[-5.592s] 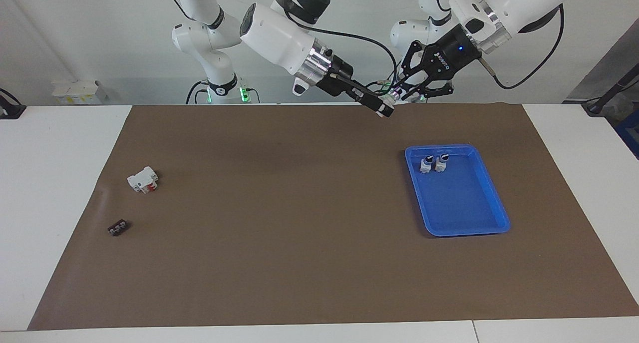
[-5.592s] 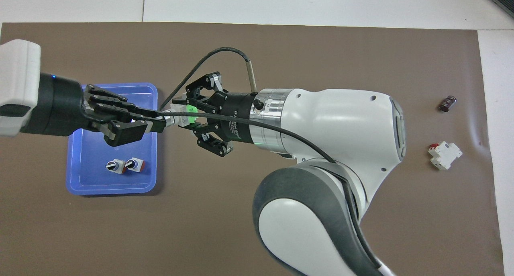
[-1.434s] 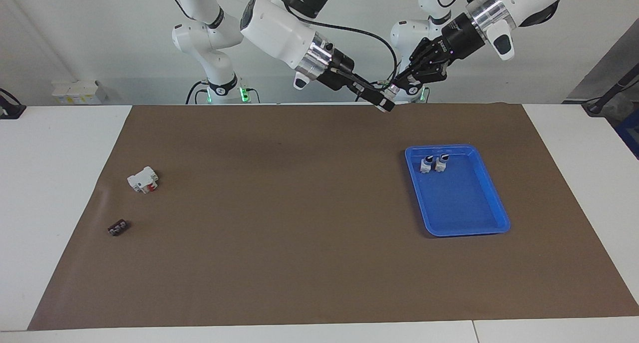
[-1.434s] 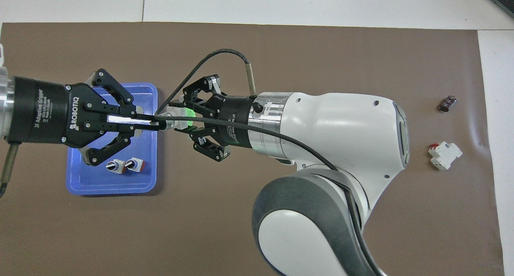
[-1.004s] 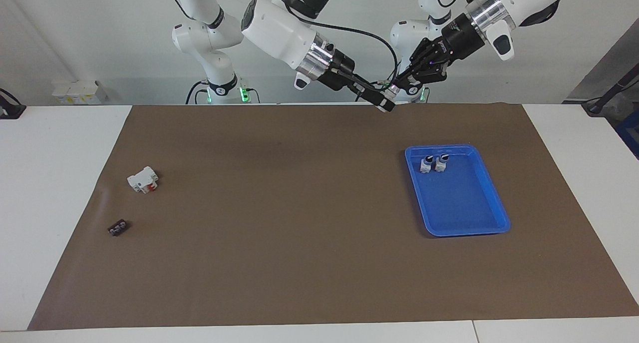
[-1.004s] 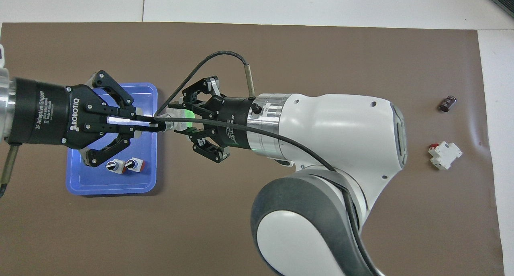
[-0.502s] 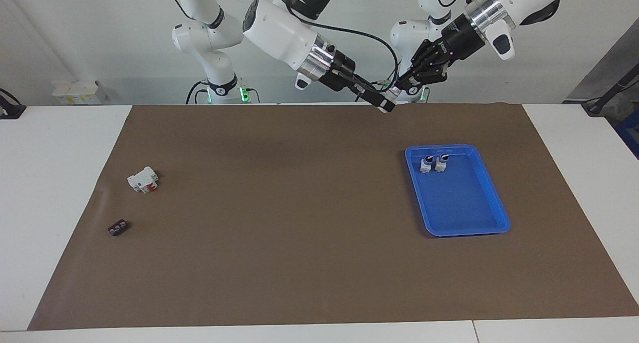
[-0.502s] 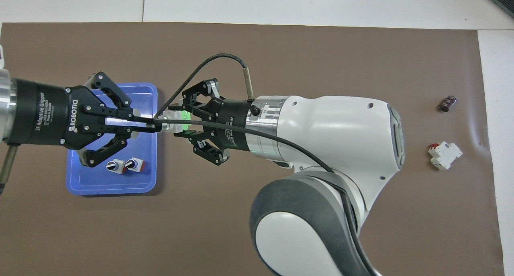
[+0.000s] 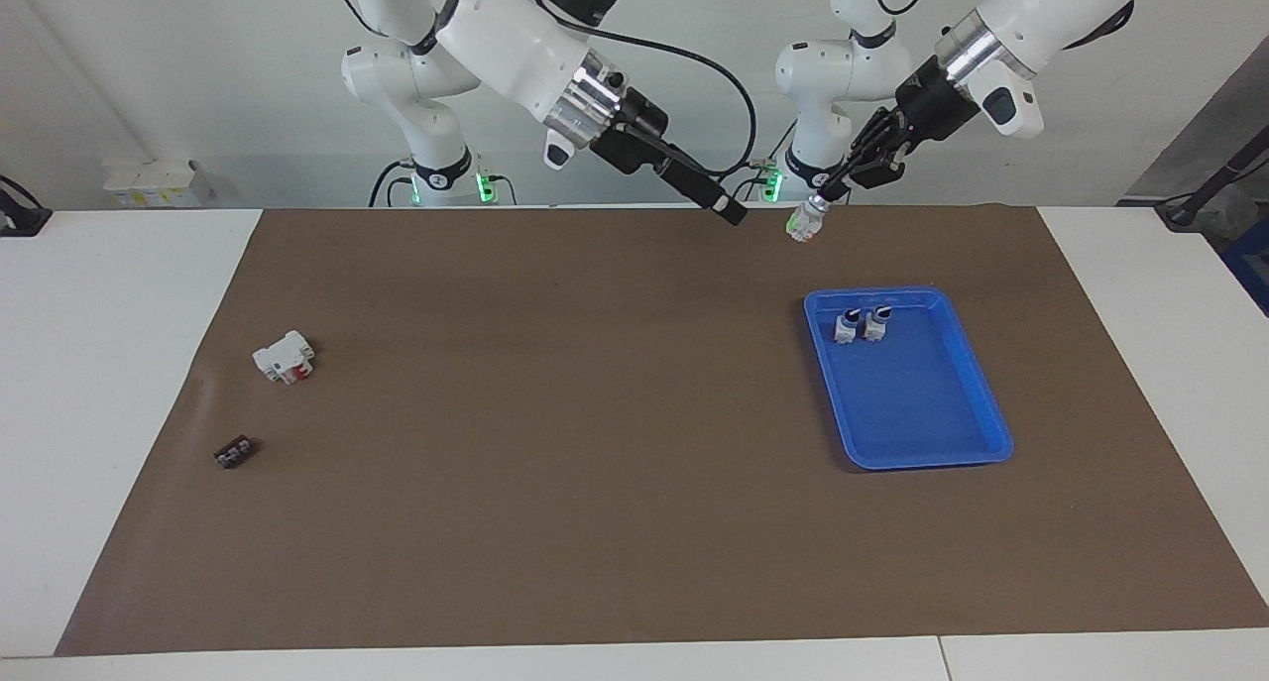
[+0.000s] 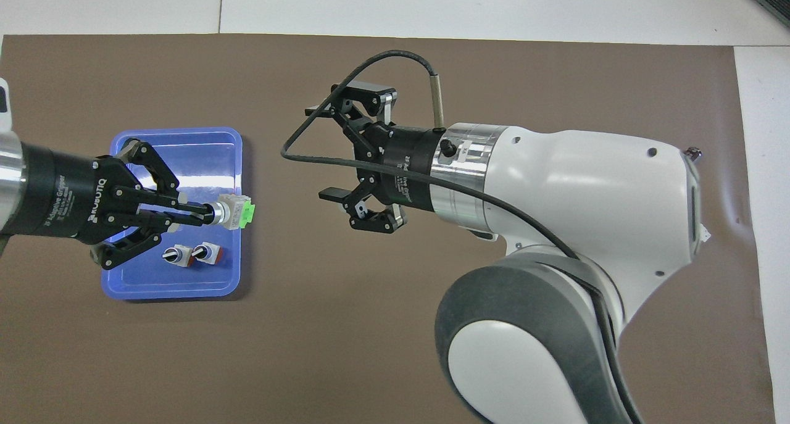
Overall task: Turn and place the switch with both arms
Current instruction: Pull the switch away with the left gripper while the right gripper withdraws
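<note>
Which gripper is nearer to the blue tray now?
Left. The left gripper, shut on the switch, hangs over the blue tray. The right gripper, open, hangs over the mat beside the tray, toward the right arm's end.

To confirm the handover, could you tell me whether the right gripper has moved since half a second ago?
Yes. The right gripper, fingers open, has drawn away from the blue tray toward the right arm's end, leaving the switch with the left gripper.

Robotics lab: two white arms [image 9: 516, 37], brown-matted table [image 9: 595, 522].
</note>
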`<action>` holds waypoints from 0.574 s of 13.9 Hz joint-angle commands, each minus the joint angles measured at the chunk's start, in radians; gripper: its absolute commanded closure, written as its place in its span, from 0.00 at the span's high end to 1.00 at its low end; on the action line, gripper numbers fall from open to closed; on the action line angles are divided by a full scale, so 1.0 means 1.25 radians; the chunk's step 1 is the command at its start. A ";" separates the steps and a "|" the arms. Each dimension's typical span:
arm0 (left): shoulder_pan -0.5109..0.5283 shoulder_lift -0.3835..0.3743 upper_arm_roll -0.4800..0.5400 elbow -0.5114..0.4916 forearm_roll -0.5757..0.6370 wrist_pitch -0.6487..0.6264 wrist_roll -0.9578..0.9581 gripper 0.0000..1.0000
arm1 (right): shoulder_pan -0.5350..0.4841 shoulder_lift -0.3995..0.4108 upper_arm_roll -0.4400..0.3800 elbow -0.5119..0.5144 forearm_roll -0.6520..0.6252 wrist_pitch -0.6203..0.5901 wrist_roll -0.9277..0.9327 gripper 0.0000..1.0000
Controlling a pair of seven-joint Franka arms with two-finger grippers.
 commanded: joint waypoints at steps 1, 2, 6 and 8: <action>0.016 -0.057 -0.001 -0.079 0.051 0.003 0.242 0.00 | -0.059 -0.016 0.004 -0.022 -0.112 -0.015 -0.066 1.00; 0.027 -0.067 -0.001 -0.100 0.070 0.002 0.335 0.00 | -0.080 -0.015 0.004 -0.024 -0.159 -0.029 -0.097 1.00; 0.104 -0.069 -0.001 -0.165 0.097 0.026 0.667 0.00 | -0.174 -0.021 0.003 -0.016 -0.417 -0.231 -0.254 1.00; 0.107 -0.030 -0.002 -0.174 0.174 0.043 0.772 0.00 | -0.200 -0.042 0.003 -0.017 -0.564 -0.329 -0.324 1.00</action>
